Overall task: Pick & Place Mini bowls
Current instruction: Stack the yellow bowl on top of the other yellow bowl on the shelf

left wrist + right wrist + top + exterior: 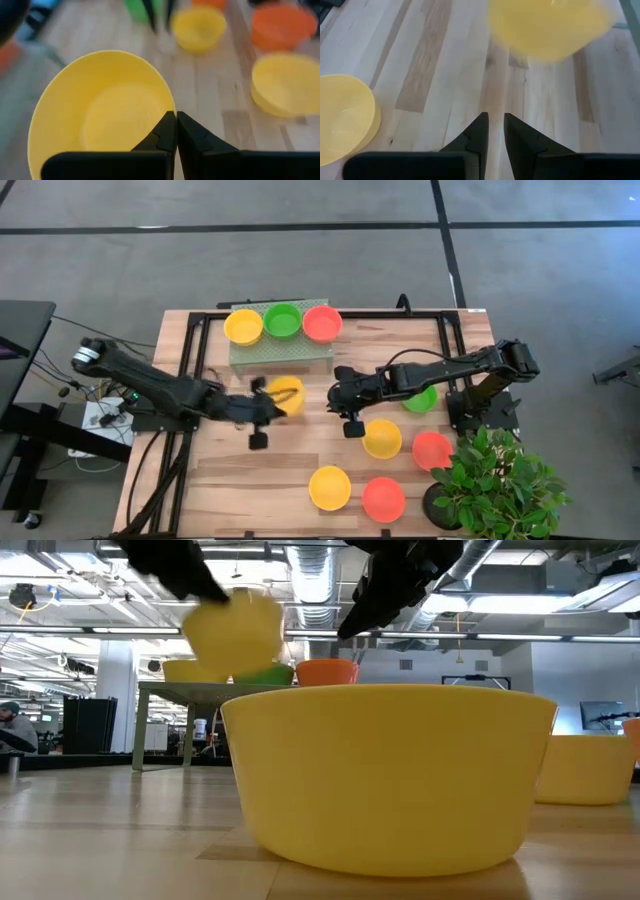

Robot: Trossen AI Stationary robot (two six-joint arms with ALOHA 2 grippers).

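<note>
High view: the left end effector is clamping a glossy yellow plastic mini bowl at table centre; the right end effector is hovering at its 3 o'clock.

Left wrist view: fingers are pinching the bowl's rim.

Right wrist view: jaws are standing narrow, gripping nothing, above the wooden table.

My dark left gripper carries a yellow bowl. At twelve o'clock sit yellow, green and red bowls on a grey-green stand. At five o'clock lie two yellow, two red, on pale striped wood.
</note>
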